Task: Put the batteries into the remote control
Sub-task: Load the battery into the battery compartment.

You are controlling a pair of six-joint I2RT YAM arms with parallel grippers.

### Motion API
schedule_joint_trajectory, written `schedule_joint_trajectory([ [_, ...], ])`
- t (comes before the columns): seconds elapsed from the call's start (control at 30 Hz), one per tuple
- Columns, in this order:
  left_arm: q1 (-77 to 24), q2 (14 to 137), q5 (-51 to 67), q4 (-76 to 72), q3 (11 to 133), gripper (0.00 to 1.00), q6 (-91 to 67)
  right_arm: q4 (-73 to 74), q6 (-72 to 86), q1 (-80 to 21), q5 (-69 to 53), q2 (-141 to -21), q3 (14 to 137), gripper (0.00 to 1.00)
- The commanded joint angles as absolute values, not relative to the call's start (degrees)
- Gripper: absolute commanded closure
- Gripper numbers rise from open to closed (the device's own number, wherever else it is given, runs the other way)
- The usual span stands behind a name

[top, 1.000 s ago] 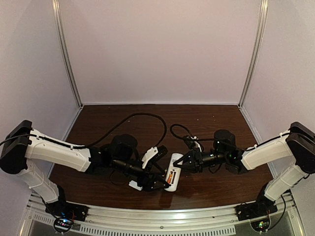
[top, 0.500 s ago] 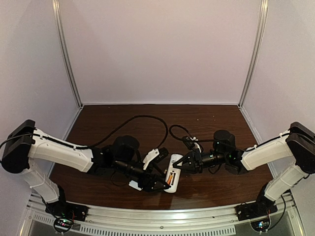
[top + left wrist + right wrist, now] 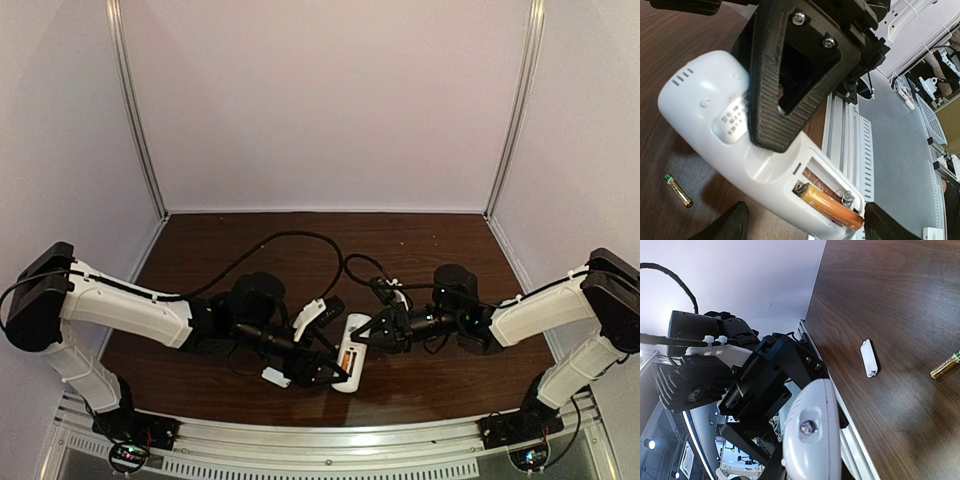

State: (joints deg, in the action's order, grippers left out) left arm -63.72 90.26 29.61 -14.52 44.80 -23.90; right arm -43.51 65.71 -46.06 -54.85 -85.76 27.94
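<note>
Centrally, remote control [image 3: 352, 352] sits near counter [image 3: 420, 250] front edge, back face up. Long axis runs roughly far-to-near, near end angled slightly left. At near end, battery bay [image 3: 815, 172] uncovered, with orange battery [image 3: 832, 207] seated lengthwise in it. Loose on counter beside remote, not touching: golden battery [image 3: 678, 190]. Remote's far end pinched by right end effector [image 3: 372, 330], jaws pressed onto its faces. Bay end straddled by left end effector [image 3: 328, 372], jaws spread wide; contact unclear. Flat on counter: white cover piece [image 3: 869, 358].
</note>
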Motion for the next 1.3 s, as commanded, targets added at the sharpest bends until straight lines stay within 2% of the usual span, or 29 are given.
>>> schedule_joint_trajectory([
  [0.0, -63.27, 90.83, 30.75, -15.7, 46.58, 0.16, -24.42, -45.01, 64.47, -46.58, -54.52, -85.29, 29.57, 1.0],
  [0.1, -63.19, 90.41, 30.91, -15.74, 46.36, 0.13, -25.26, -44.83, 64.31, -46.58, -54.41, -85.28, 29.68, 1.0],
  [0.43, -63.19, 90.31, 30.07, -15.44, 46.49, 0.13, -26.08, -45.42, 64.43, -46.59, -54.83, -85.14, 29.7, 1.0],
  [0.97, -62.32, 91.96, 30.78, -15.82, 46.89, 0.28, -26.81, -47.17, 65.43, -47.17, -55.41, -85.21, 29.66, 1.0],
  [1.17, -61.98, 92.35, 31.08, -15.76, 47.22, 0.3, -27.24, -47.46, 65.47, -47.49, -55.4, -85.18, 29.71, 1.0],
  [1.27, -61.98, 92.2, 31.67, -15.82, 47.18, 0.25, -27.25, -47.08, 65.19, -47.48, -54.7, -85.1, 29.55, 1.0],
])
